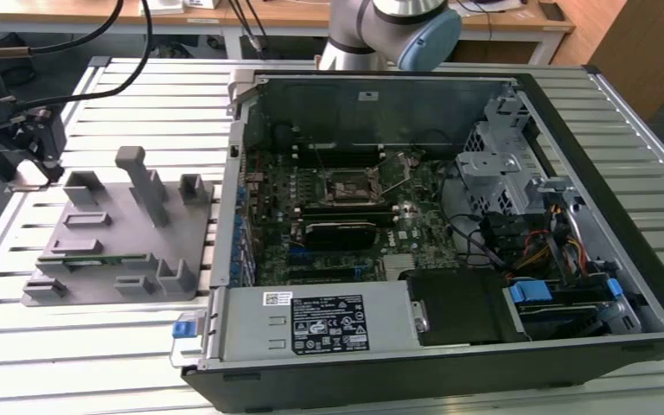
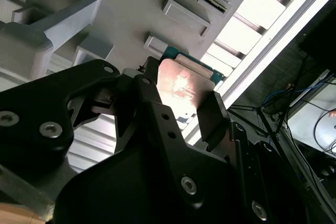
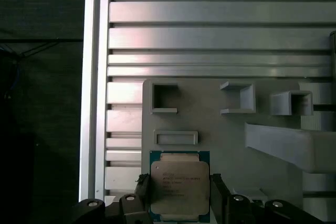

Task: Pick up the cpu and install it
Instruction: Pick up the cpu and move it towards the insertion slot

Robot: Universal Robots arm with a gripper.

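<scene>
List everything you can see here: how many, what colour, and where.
cpu: one, silvery top with green rim, held in the gripper
fixture block: one, grey, on the table, exterior view's left
computer case: one, black, open, exterior view's right of the block
motherboard: one, dark green, inside the case
power supply: one, silver, inside the case's near wall
table: one, slotted silver, under everything
robot arm: one, grey with blue cap, behind the case
gripper: one, black, around the cpu

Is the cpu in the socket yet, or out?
Out. The cpu is held up in the air, with the gripper around it.
</scene>
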